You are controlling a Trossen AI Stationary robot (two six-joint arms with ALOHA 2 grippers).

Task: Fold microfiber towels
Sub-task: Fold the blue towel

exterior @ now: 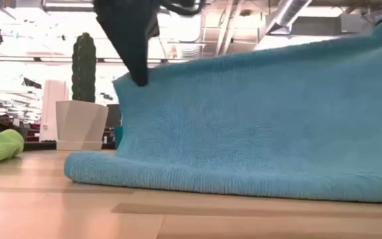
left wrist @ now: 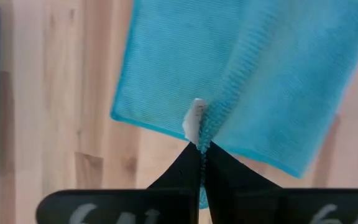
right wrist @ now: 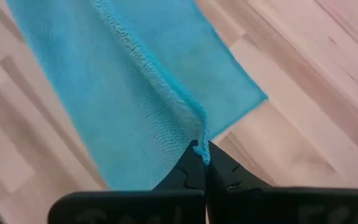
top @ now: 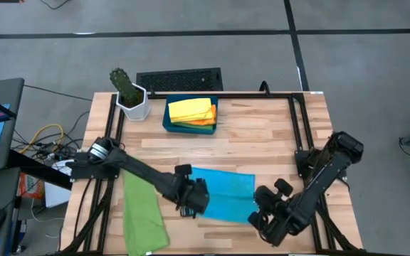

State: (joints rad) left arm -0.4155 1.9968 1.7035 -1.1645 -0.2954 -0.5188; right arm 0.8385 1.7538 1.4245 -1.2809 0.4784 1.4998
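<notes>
Sky-blue towel (top: 223, 193) lies at the table's near centre, long axis running arm to arm. Left gripper (left wrist: 199, 149) is clamped on one near corner, right gripper (right wrist: 202, 155) on the other; lifted edge hangs between them, the rest lying away toward the tray (top: 168, 121).

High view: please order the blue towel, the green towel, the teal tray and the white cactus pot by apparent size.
1. Blue towel, partly under the grippers, and green towel: alike, unsure which is larger.
2. Teal tray.
3. White cactus pot.
</notes>
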